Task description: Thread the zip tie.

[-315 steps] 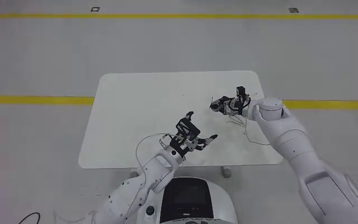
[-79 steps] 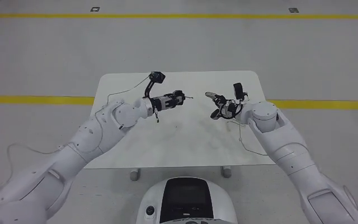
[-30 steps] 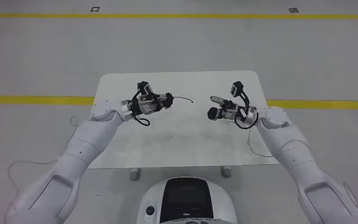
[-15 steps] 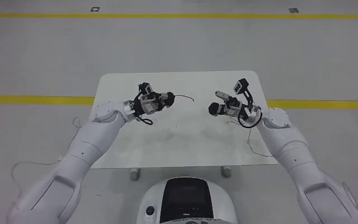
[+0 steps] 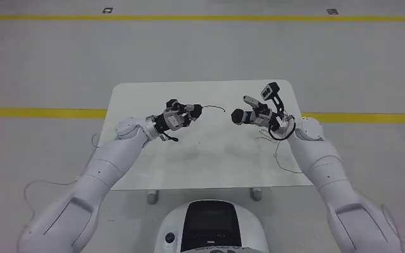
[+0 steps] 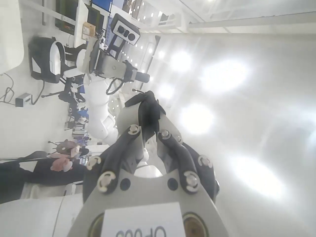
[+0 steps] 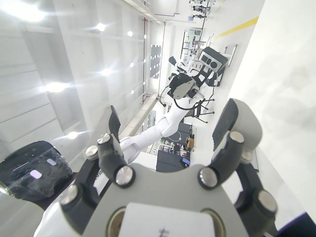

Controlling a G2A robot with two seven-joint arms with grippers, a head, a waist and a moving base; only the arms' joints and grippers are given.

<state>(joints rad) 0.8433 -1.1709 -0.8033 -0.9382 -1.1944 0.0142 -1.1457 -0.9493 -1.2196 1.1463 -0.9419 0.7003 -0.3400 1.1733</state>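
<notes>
Both arms are closing in on each other. Compared with half a second ago, the left gripper (image 5: 193, 111) is sitting further toward the middle of the top view, and the right gripper (image 7: 170, 113) is sitting further left and slightly higher, so the gap between them is shrinking.

The black zip tie (image 5: 214, 107) is hanging in the air just above the centre of the frame. The left gripper is clamping narrow on one end of it, and the free tail is arcing rightward toward the other arm. The right gripper is standing wide and holding nothing, near the tail tip but apart from it.

The step in hand is looking like the approach for a two-handed hold; the threading itself is not yet begun. Next, the right gripper is probably needing to line up with the thin tail and close on it gently, since the strap is looking springy and easy to knock aside.

Both grippers are working over the upper half of the white desk (image 5: 190, 164), with its far edge near and bare surface lying open below them.
</notes>
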